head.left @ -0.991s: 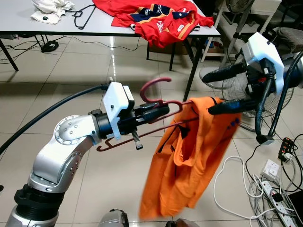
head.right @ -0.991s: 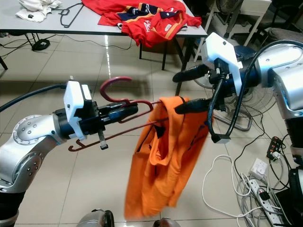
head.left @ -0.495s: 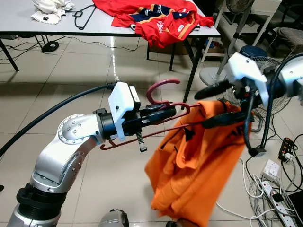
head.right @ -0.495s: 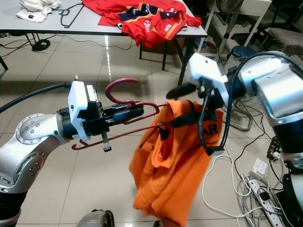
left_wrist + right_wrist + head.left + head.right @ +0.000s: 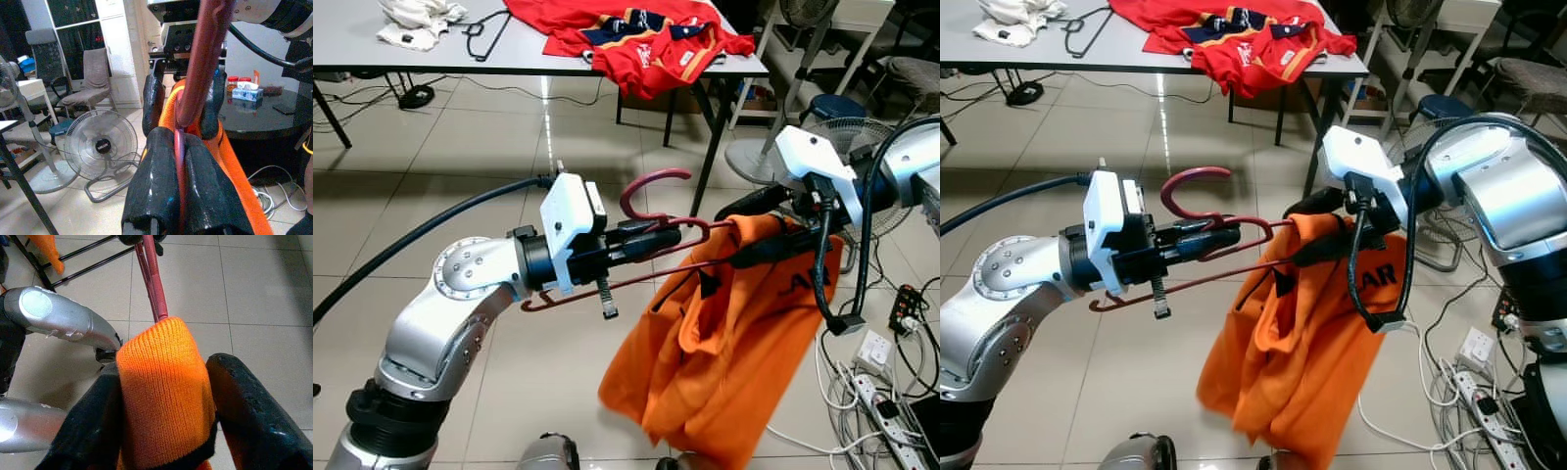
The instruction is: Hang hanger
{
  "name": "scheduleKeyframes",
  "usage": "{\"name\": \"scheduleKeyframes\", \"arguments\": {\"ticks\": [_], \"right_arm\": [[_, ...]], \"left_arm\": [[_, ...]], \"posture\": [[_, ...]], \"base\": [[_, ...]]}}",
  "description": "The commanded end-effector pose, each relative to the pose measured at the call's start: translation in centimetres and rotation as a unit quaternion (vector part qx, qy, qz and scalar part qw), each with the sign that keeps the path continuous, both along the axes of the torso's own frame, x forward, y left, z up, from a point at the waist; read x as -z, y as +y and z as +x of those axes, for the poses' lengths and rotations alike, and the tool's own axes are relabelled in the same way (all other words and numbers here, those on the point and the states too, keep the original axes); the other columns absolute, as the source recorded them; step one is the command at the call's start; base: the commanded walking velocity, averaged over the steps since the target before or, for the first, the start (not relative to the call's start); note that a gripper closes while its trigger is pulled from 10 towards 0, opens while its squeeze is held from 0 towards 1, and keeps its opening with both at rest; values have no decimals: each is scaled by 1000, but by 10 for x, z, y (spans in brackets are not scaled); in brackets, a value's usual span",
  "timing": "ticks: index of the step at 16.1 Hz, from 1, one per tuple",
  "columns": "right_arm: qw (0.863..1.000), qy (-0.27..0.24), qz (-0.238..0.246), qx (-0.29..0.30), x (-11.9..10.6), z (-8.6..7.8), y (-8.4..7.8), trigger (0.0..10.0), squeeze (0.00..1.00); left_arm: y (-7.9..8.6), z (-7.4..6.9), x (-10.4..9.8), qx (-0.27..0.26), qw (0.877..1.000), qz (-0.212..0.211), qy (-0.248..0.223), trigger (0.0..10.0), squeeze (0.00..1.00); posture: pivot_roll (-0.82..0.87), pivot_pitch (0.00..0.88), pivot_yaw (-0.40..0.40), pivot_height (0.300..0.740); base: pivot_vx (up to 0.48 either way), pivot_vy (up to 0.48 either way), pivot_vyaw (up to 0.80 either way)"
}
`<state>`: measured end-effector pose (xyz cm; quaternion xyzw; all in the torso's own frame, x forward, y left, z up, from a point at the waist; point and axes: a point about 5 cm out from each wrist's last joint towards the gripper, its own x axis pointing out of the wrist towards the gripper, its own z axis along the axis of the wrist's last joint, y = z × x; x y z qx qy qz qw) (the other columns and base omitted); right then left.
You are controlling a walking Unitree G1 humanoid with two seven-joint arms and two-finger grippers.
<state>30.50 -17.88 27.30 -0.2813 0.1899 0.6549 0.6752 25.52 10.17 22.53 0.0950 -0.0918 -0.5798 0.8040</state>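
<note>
A dark red hanger [image 5: 651, 240] is clamped mid-air in the closed left claw [image 5: 677, 235], while the orange shirt [image 5: 729, 343], no further on than before, is between the right claw's open fingers.

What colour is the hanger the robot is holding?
Dark red hanger, clearest in the right eye view.

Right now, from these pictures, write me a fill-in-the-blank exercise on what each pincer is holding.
1. The left pincer is shut on the dark red ____.
2. The right pincer is open around the edge of the ____ shirt.
3. The red shirt lies on the grey ____.
4. The hanger has its hook pointing ____.

Missing words: hanger; orange; table; up
</note>
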Motion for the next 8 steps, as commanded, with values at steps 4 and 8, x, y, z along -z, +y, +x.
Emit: {"name": "scheduleKeyframes", "arguments": {"ticks": [4,8], "right_arm": [[1000,-18,-4,-12,-6,-3,1,0,0],[1000,-22,-8,-19,-1,-6,0,0,0]], "left_arm": [[-6,-4,-11,20,999,-4,-32,10000,0],[-7,-4,-9,16,999,-4,-33,10000,0]], "posture": [[-92,80,-42,740],[-92,66,-38,740]], "base": [[0,0,0],[0,0,0]]}}
